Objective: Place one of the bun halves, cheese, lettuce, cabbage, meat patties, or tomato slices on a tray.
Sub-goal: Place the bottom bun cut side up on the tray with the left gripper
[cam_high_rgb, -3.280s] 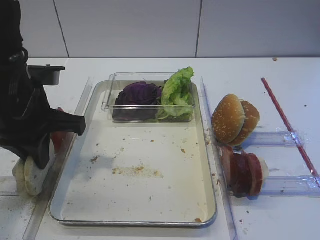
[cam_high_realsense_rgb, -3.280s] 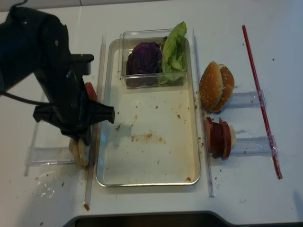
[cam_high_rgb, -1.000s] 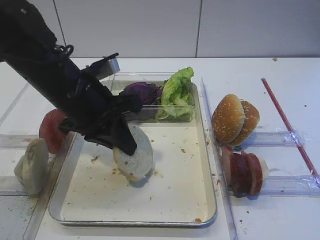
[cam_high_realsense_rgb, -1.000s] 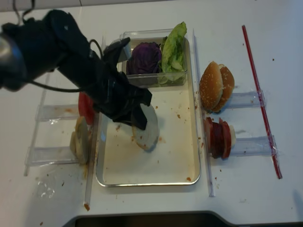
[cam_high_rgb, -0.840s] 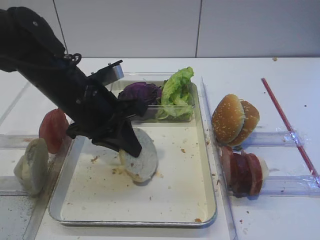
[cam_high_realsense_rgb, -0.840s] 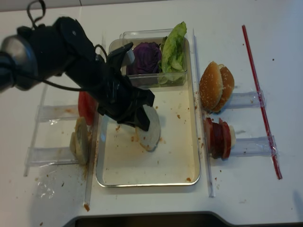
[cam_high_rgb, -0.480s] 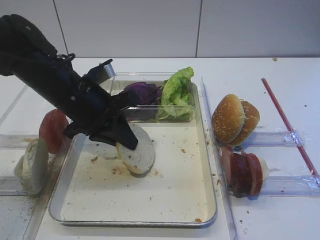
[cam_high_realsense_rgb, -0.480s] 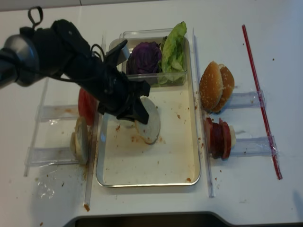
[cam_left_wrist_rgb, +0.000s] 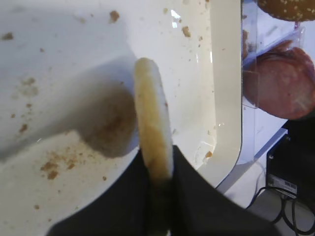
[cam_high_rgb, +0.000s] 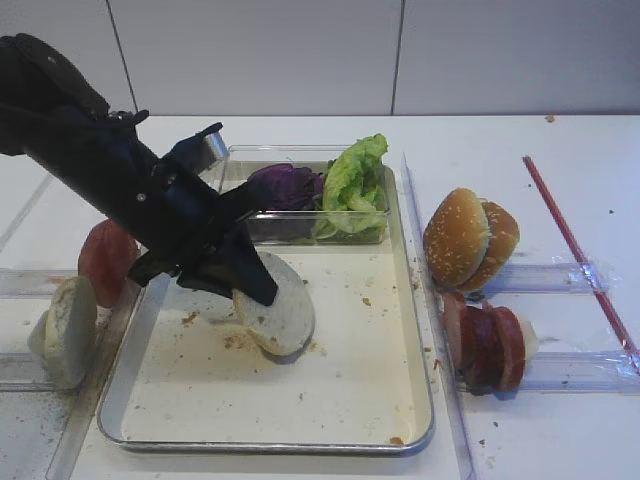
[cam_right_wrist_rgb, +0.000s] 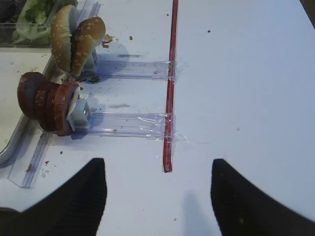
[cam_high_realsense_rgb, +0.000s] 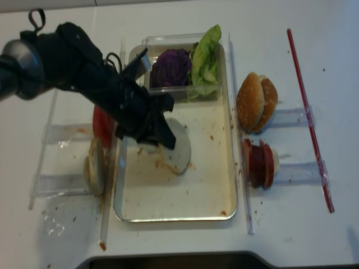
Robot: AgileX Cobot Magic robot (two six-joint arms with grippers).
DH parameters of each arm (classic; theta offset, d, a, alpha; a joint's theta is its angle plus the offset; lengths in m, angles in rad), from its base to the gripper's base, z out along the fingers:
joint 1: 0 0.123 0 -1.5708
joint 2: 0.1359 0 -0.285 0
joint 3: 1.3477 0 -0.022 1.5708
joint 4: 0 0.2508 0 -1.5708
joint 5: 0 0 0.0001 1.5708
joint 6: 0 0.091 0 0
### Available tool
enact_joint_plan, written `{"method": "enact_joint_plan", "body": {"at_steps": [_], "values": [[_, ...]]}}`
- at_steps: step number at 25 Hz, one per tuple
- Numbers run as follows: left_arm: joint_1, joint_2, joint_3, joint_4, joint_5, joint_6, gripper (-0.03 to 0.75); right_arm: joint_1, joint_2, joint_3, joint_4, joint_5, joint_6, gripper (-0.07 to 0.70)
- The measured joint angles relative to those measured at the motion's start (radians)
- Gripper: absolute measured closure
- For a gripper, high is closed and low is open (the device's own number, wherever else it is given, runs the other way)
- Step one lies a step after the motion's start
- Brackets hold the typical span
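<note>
— Bun half is inside the tray, leaning on edge near the middle, bottom rim seemingly touching the floor. The left end effector is clamped on it.

— So what's left?

— Letting go, I'd say. The right end effector, well off to the tray's right, is spread and empty.

— Any writing?

— None I can read.

This looks like a robot test bench set up as a mock burger kitchen. A plain white counter stands against bare pale wall panels. Sandwich ingredients sit in clear plastic holders taped in place beside a red strip, around a crumb-strewn metal tray. Cables run below the counter's edge.
</note>
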Motion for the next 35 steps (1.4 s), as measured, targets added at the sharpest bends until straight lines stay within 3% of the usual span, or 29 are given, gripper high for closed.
{"method": "enact_joint_plan", "body": {"at_steps": [11, 18, 26, 35], "values": [[0.000, 0.026, 0.000, -0.017, 0.008, 0.006, 0.638, 0.000, 0.000, 0.000, 0.000, 0.000, 0.002, 0.134], [0.000, 0.026, 0.000, -0.019, 0.008, 0.001, 0.557, 0.000, 0.000, 0.000, 0.000, 0.000, 0.002, 0.134], [0.000, 0.026, -0.002, -0.018, 0.022, -0.049, 0.390, 0.000, 0.000, 0.000, 0.000, 0.000, 0.002, 0.134], [0.000, 0.026, -0.002, 0.001, 0.028, -0.067, 0.323, 0.000, 0.000, 0.000, 0.000, 0.000, 0.002, 0.134]]}}
